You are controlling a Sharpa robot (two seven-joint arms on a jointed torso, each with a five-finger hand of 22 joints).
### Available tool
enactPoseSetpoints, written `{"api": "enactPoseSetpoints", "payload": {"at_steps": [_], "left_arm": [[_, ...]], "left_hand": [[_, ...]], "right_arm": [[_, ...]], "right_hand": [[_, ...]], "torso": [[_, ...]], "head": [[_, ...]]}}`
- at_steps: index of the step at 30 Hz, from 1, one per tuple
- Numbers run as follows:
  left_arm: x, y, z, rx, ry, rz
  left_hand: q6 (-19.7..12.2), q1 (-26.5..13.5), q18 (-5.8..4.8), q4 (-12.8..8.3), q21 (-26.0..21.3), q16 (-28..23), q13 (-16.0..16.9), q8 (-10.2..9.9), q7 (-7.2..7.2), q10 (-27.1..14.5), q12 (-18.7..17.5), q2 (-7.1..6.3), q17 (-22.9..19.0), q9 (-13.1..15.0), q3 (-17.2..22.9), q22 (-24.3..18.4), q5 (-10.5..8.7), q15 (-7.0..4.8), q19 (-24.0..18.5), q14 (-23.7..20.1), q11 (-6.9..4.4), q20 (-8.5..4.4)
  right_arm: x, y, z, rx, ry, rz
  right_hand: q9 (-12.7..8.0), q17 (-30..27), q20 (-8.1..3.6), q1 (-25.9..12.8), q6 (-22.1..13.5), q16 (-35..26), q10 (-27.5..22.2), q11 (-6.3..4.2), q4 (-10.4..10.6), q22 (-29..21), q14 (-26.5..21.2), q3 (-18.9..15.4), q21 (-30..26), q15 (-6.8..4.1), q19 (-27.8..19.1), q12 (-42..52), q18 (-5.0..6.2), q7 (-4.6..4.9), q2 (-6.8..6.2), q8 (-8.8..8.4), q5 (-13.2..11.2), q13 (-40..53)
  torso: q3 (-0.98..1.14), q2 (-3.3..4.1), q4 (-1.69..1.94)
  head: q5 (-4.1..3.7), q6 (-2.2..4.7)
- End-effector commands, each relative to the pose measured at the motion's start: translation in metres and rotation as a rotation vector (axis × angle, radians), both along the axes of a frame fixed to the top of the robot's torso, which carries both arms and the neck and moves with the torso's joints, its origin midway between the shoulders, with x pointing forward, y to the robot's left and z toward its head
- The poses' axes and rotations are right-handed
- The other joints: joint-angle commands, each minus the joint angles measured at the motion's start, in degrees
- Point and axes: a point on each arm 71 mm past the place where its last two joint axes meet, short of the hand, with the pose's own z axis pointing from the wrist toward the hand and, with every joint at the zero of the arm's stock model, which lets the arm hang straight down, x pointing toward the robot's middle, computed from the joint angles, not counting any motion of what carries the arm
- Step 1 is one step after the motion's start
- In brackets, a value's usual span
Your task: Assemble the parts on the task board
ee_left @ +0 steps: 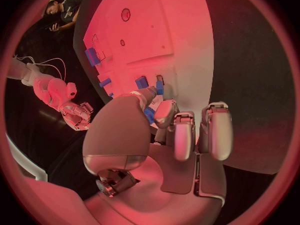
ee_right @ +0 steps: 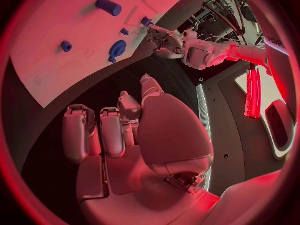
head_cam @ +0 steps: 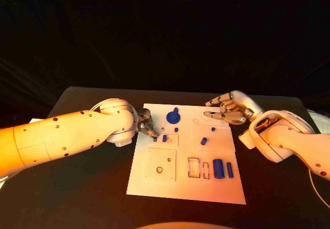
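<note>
A: Looking down from the head view first, where does the task board (head_cam: 184, 186) sit?

B: In the middle of the black table (head_cam: 89, 191), lengthwise away from the robot. Blue parts are spread over it: a round part with a stem (head_cam: 174, 116) near the far edge, a small peg (head_cam: 203, 140) right of centre, and two long bars (head_cam: 222, 169) lying side by side in the near right area.

A: And the hands?

B: The left hand (head_cam: 145, 126) is over the board's left edge, fingers drawn together around a small blue part (head_cam: 155, 138) at their tips. The right hand (head_cam: 229, 109) hangs above the board's far right corner, fingers curled loosely and apart, nothing in them.

A: Does the left wrist view agree?

B: Yes. The thumb and a finger of the left hand (ee_left: 164, 116) pinch the small blue part (ee_left: 149, 115), close above the board (ee_left: 181, 30). One more blue piece stands just beyond the fingertips. Whether the held part touches the board I cannot tell. The right hand (ee_left: 74, 112) shows well apart, off the board's edge.

A: And the right wrist view?

B: The right hand (ee_right: 119, 127) has its fingers bent but separated, gripping nothing, over dark table beside the board (ee_right: 56, 65). The round part (ee_right: 117, 49) and a blue cylinder (ee_right: 109, 6) lie on the board; the left hand (ee_right: 164, 37) is at the board's opposite edge.
</note>
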Motion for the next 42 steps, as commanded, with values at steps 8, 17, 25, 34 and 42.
{"api": "enactPoseSetpoints", "payload": {"at_steps": [8, 17, 25, 34, 42], "left_arm": [[-0.0010, -0.0010, -0.0021, 0.046, 0.002, -0.028], [-0.0040, -0.0007, -0.0029, 0.067, 0.017, -0.038], [-0.0062, -0.0012, -0.0029, 0.071, 0.021, -0.042], [-0.0073, -0.0034, -0.0031, 0.077, 0.025, -0.044], [-0.0055, -0.0066, -0.0045, 0.071, 0.039, -0.029]], "left_hand": [[0.2, 0.3, 0.00, -7.1, 0.2, 0.2, -0.1, 0.3, -0.33, 0.5, 0.2, -0.71, 15.1, 0.1, 7.6, 9.5, 0.07, 0.12, 2.1, 6.0, 0.08, 0.10], [0.3, 0.5, -0.01, -7.6, 0.2, 0.2, -0.4, 0.5, -0.32, 0.5, 0.0, -1.45, 15.1, 0.1, 8.3, 9.6, 0.09, 0.13, 2.1, 6.0, 0.06, 0.09], [0.4, 0.6, -0.03, -7.9, 0.2, 0.2, -0.2, 0.6, -0.32, 0.7, 0.1, -1.79, 15.1, 0.1, 8.7, 9.6, 0.25, 0.12, 2.1, 6.0, 0.05, 0.09], [0.4, 0.6, -0.05, -7.9, 0.3, 0.2, -0.2, 0.6, -0.31, 0.7, 0.1, -1.81, 15.1, 0.1, 8.7, 9.7, 0.27, 0.12, 2.2, 6.0, 0.05, 0.09], [0.6, -0.7, 0.05, -7.0, 0.0, 0.2, -0.4, 0.8, -0.35, 0.8, 0.0, -1.58, 15.1, 0.1, 9.6, 9.4, 0.45, 0.16, 2.0, 6.0, 0.09, 0.12]], "right_arm": [[-0.0007, 0.0015, -0.0009, -0.010, 0.004, 0.014], [-0.0007, 0.0015, -0.0012, -0.010, 0.005, 0.014], [-0.0007, 0.0017, -0.0017, -0.010, 0.006, 0.014], [-0.0007, 0.0021, -0.0020, -0.009, 0.006, 0.016], [-0.0010, 0.0023, -0.0016, -0.007, 0.003, 0.016]], "right_hand": [[0.0, -0.1, -0.04, -0.1, 0.5, -0.3, -0.4, -0.02, -0.1, 1.4, 2.7, -0.3, -0.3, -0.51, -0.5, 0.0, 0.73, 0.01, 0.28, -0.03, 0.4, 0.0], [0.0, -0.1, -0.04, -0.1, 0.5, -0.3, -0.4, -0.02, -0.1, 1.4, 2.7, -0.3, -0.3, -0.51, -0.5, 0.0, 0.73, 0.01, 0.28, -0.03, 0.4, 0.0], [0.0, -0.1, -0.04, -0.1, 0.5, -0.3, -0.4, -0.02, -0.1, 1.4, 2.7, -0.3, -0.3, -0.51, -0.5, 0.0, 0.73, 0.01, 0.28, -0.03, 0.4, 0.0], [0.0, -0.1, -0.04, -0.1, 0.5, -0.3, -0.4, -0.02, -0.1, 1.4, 2.7, -0.3, -0.3, -0.51, -0.5, 0.0, 0.73, 0.01, 0.28, -0.03, 0.4, 0.0], [0.0, -0.1, -0.04, -0.1, 0.5, -0.3, -0.4, -0.02, -0.1, 1.4, 2.7, -0.3, -0.3, -0.51, -0.5, 0.0, 0.73, 0.01, 0.28, -0.03, 0.4, 0.0]], "torso": [[0.01, -0.06, 0.01], [-0.03, -0.01, 0.02], [-0.03, -0.02, 0.10], [0.02, -0.04, 0.05], [0.09, -0.06, 0.02]], "head": [[0.00, -0.24], [-0.05, -0.27], [-0.08, -0.48], [0.01, -0.37], [0.13, -0.49]]}}
